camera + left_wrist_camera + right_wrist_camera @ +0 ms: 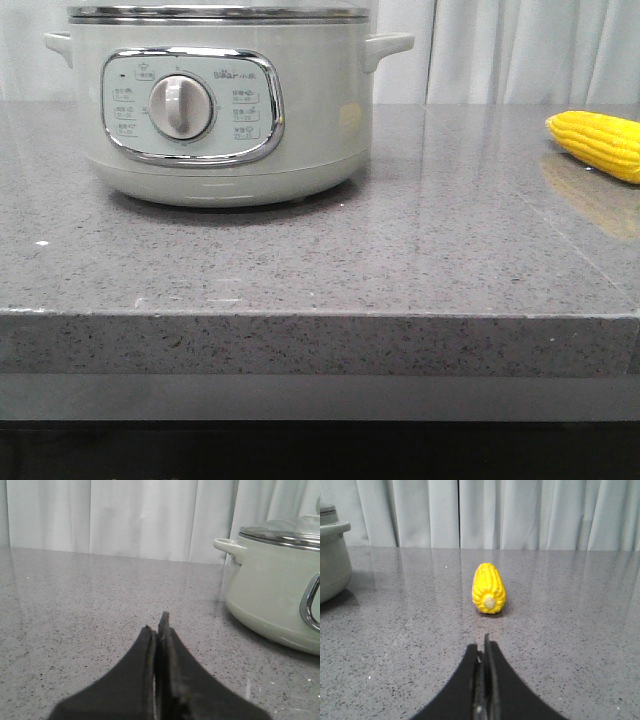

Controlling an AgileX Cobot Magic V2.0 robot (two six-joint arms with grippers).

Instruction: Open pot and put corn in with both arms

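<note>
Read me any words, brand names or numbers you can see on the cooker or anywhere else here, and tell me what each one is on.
"Bear": small brand mark, followed by Chinese characters too small to read, at the top of the control panel on the pot.
Setting labels around the dial: too small and blurred to read.
Corn, countertop, curtain: no text.

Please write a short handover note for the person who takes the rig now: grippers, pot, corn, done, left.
Left gripper: shut, empty, low over the counter beside the pot.
Right gripper: shut, empty, pointing at the corn.
Pot: on the counter, glass lid on.
Corn: lying on the counter, apart from the pot, on the robot's right.
Done: nothing.
Left: lift lid, grasp corn, put it in.
</note>
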